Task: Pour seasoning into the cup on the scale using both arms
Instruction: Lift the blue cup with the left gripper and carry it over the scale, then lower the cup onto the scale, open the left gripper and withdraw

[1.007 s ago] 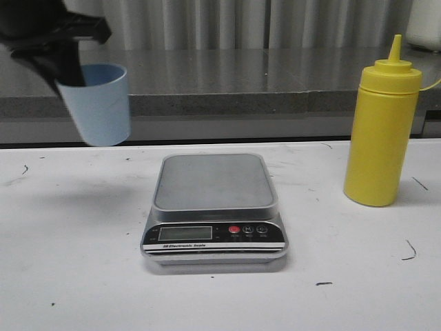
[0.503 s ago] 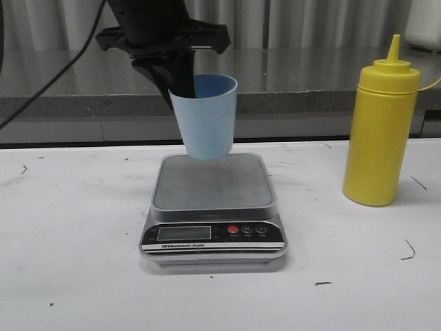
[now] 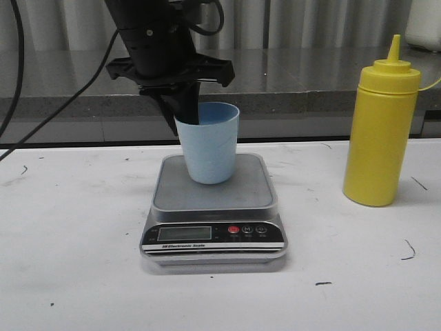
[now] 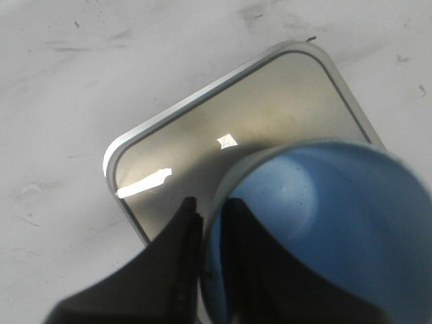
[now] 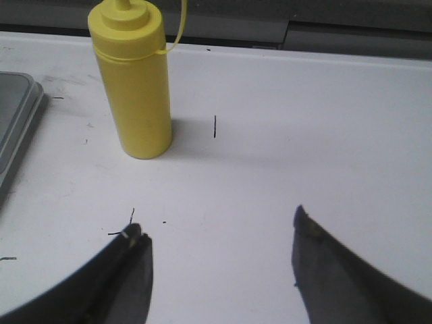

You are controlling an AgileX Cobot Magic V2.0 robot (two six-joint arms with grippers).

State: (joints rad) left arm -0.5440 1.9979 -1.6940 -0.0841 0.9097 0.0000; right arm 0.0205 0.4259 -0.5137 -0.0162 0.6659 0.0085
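The pale blue cup (image 3: 209,148) stands upright on the scale's grey steel platform (image 3: 234,193). My left gripper (image 3: 185,114) comes down from above and is just opening at the cup's rim, one finger inside and one outside. In the left wrist view the cup (image 4: 317,223) fills the lower right, with the gripper (image 4: 210,206) starting to let go of its wall over the scale (image 4: 202,142). The yellow seasoning bottle (image 3: 381,127) stands upright on the table to the right of the scale. In the right wrist view my right gripper (image 5: 217,229) is open and empty, well short of the seasoning (image 5: 133,81).
A white table (image 3: 69,241) with small dark marks carries everything. A grey stone ledge (image 3: 296,83) runs along the back. The scale's black front panel (image 3: 213,238) with its screen and buttons faces the front edge. A black cable (image 3: 41,117) hangs at the left.
My left gripper carried the cup from the far left over to the scale, then lowered it onto the platform. The seasoning has not moved.
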